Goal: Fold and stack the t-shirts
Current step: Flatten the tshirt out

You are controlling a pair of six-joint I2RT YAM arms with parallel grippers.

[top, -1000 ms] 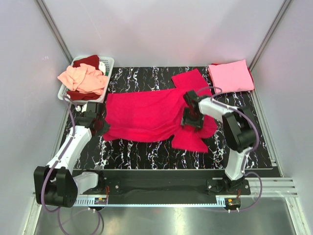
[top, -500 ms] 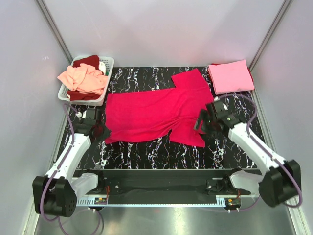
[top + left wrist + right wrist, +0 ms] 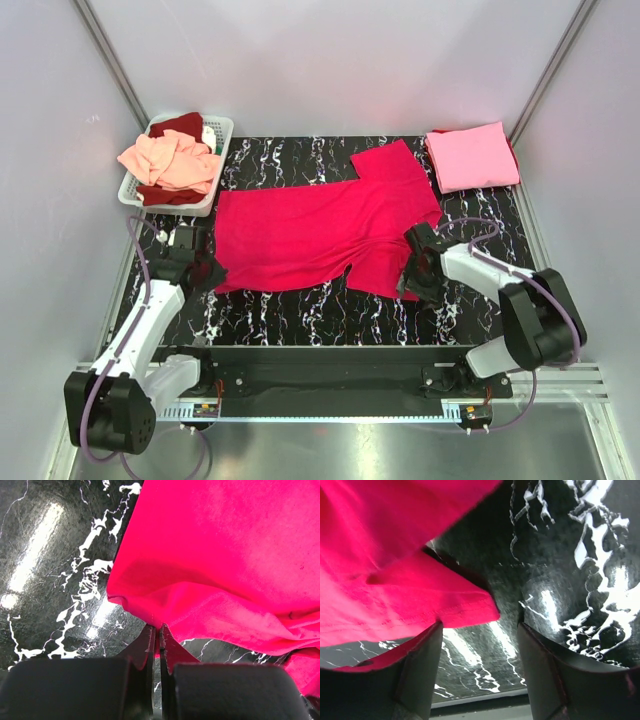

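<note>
The crimson-red t-shirt (image 3: pixel 320 225) lies spread flat across the black marbled mat, collar side to the right. My left gripper (image 3: pixel 205 270) is shut on its lower left hem corner; in the left wrist view the cloth (image 3: pixel 210 575) is pinched between the closed fingertips (image 3: pixel 150 640). My right gripper (image 3: pixel 412 282) is open at the near right sleeve corner; in the right wrist view that corner (image 3: pixel 470 607) lies just past the spread fingers (image 3: pixel 420 660), not gripped. A folded light pink t-shirt (image 3: pixel 472 155) lies at the back right. A peach t-shirt (image 3: pixel 170 160) and a dark maroon one (image 3: pixel 180 125) fill the basket.
The white slotted basket (image 3: pixel 222 150) stands at the back left corner of the mat. The black marbled mat (image 3: pixel 300 310) shows bare in front of the red shirt. Grey walls and metal posts close in the sides.
My right gripper left the middle of the right sleeve and moved near, to the sleeve's front corner. The sleeve now lies flatter. My left gripper stayed at the hem corner.
</note>
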